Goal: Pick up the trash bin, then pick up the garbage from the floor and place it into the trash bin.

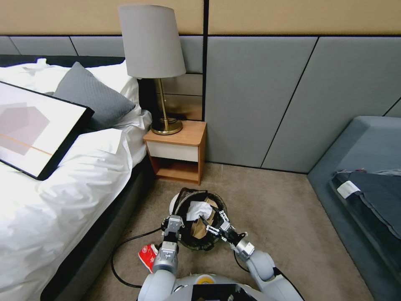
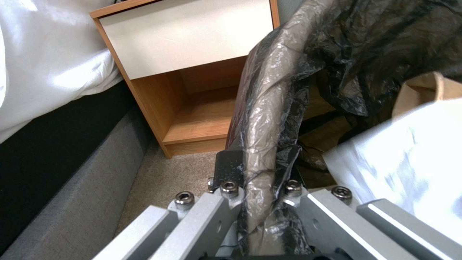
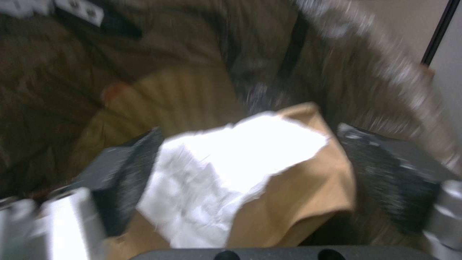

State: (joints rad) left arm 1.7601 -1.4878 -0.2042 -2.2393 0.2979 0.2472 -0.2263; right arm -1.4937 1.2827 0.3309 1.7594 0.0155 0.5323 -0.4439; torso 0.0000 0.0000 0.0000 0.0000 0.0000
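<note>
Left gripper clamps the trash bin rim; slippery liner. Right gripper, jaws parted, straddles light crumpled white paper.

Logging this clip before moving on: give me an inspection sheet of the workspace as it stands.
Surface: beige carpet.
Job's things: trash bin holds brown paper bag and white paper; red snack packet on floor.
Clutter: framed picture lying on the bed.
Grippers: left gripper shut on bin rim; right gripper inside the bin, its fingers either side of bag and paper.
Cables: black cable on carpet.
Surroundings: bed, nightstand, lamp.
</note>
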